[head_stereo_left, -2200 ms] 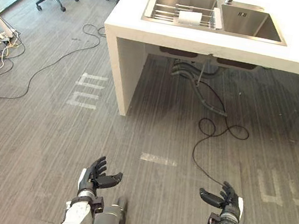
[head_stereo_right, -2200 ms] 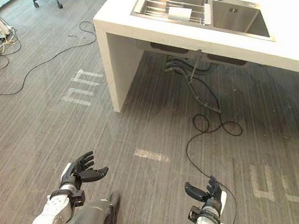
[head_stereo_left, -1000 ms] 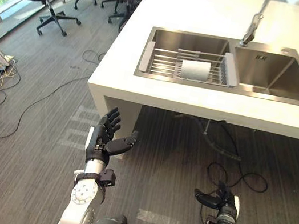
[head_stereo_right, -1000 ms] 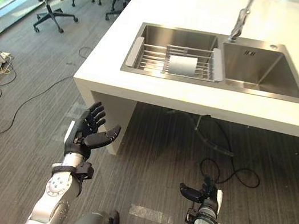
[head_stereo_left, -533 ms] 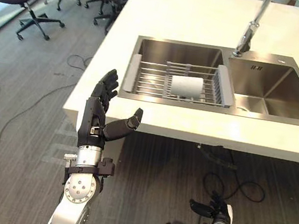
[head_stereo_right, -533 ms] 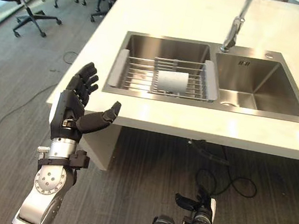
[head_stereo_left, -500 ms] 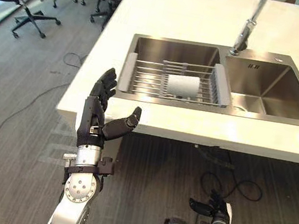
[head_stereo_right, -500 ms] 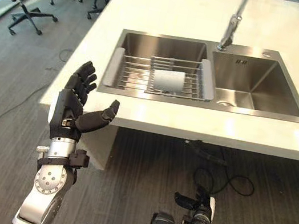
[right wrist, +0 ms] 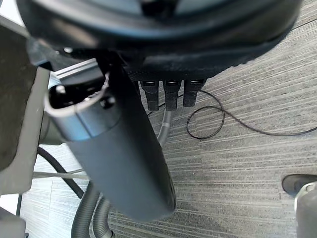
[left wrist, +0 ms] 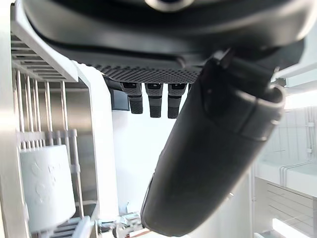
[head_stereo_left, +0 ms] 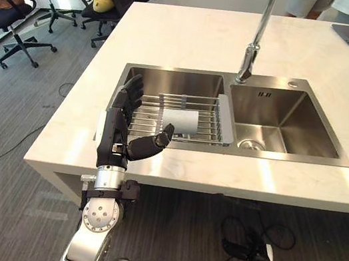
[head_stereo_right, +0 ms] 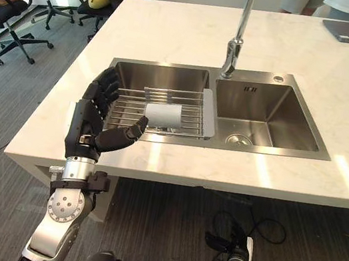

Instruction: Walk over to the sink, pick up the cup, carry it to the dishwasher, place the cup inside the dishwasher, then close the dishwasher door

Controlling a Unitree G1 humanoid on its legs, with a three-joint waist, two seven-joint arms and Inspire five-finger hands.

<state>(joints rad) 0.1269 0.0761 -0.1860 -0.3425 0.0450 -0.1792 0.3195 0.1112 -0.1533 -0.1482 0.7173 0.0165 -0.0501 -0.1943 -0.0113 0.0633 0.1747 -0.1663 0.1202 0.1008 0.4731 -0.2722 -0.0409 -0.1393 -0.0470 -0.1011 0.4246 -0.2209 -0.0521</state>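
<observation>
On the left we see our left hand raised before the near edge of the counter, fingers straight and spread, thumb out, holding nothing. Just to its right the cup lies on its side on the wire rack that spans the left basin of the sink, apart from the hand. Lower on the right, below the counter top, our right hand hangs loosely open and empty.
</observation>
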